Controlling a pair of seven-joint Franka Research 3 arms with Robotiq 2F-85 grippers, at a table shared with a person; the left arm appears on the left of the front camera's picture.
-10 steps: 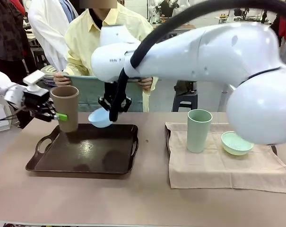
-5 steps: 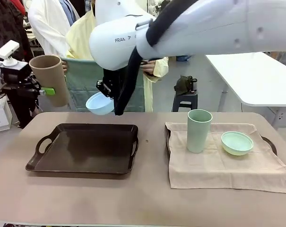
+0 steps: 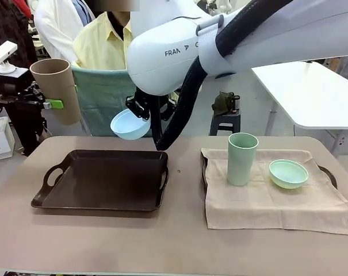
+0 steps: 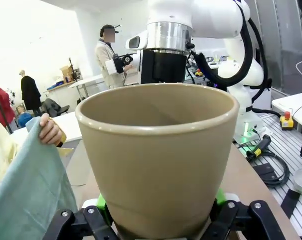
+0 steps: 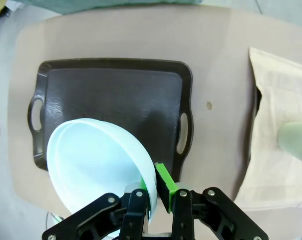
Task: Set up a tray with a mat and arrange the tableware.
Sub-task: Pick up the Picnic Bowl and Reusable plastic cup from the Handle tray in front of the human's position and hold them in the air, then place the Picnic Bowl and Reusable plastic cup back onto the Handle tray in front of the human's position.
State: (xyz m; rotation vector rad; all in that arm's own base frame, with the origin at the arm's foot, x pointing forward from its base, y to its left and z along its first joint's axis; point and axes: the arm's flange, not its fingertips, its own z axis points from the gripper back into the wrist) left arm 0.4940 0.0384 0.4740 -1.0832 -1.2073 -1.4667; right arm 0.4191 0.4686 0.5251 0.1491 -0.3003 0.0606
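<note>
Above the dark tray: your two hands, both loaded.
Left hand: clamps tan tumbler, lifted.
Right hand: pinches pale blue bowl rim, tilted.

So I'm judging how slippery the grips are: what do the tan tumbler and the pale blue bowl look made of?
Tan tumbler: likely matte plastic or fibre composite; opaque, even colour, dull sheen, thick rounded rim. Pale blue bowl: probably the same kind of ware; thin wall, smooth, soft satin look without sharp glare. Neither looks glazed or glassy, though the exact material is open.
</note>
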